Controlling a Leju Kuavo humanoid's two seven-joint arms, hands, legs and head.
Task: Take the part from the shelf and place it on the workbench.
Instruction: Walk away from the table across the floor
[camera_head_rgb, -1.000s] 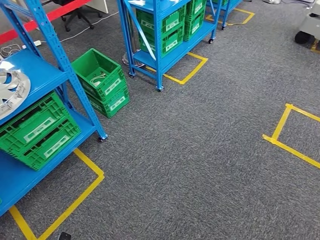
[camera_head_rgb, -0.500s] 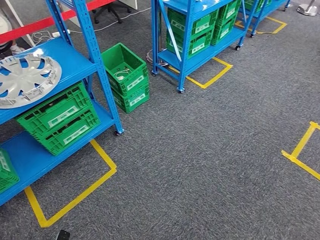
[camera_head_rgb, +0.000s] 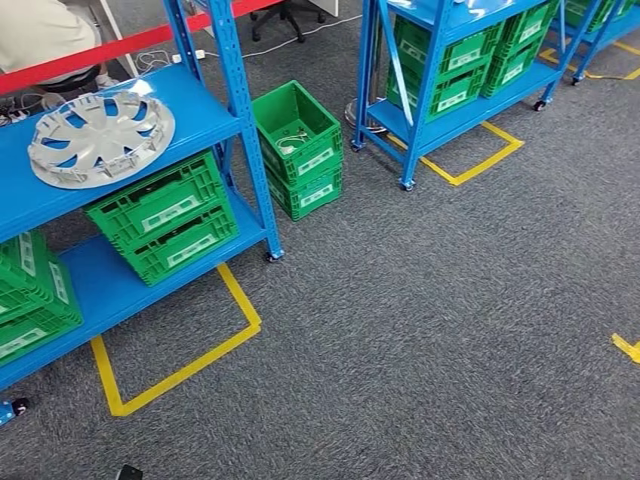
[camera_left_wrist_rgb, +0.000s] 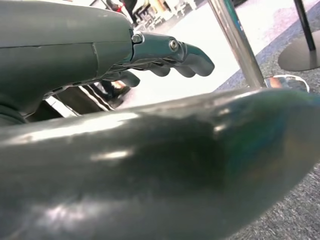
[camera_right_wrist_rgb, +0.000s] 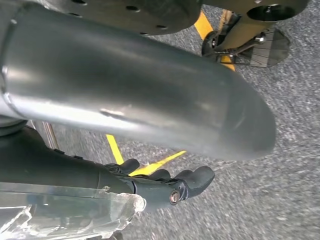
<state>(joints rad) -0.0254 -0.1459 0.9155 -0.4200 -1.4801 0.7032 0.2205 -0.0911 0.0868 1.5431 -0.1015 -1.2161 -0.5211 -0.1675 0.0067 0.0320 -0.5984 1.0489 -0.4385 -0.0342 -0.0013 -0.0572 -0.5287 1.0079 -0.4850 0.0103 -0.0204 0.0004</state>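
1. We see the silver wheel cover (camera_head_rgb: 101, 138) lying flat on the blue shelf (camera_head_rgb: 204, 110).
2. Green crates (camera_head_rgb: 164, 215) sit right under it.
3. Our left hand (camera_left_wrist_rgb: 166, 52) holds nothing, fingers a little curled.
4. Our right hand (camera_right_wrist_rgb: 166, 185) holds nothing, fingers loosely bent.

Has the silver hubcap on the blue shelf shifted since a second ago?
No. The hubcap keeps its place on the shelf beside the upright; the whole picture slid right, so the camera turned.
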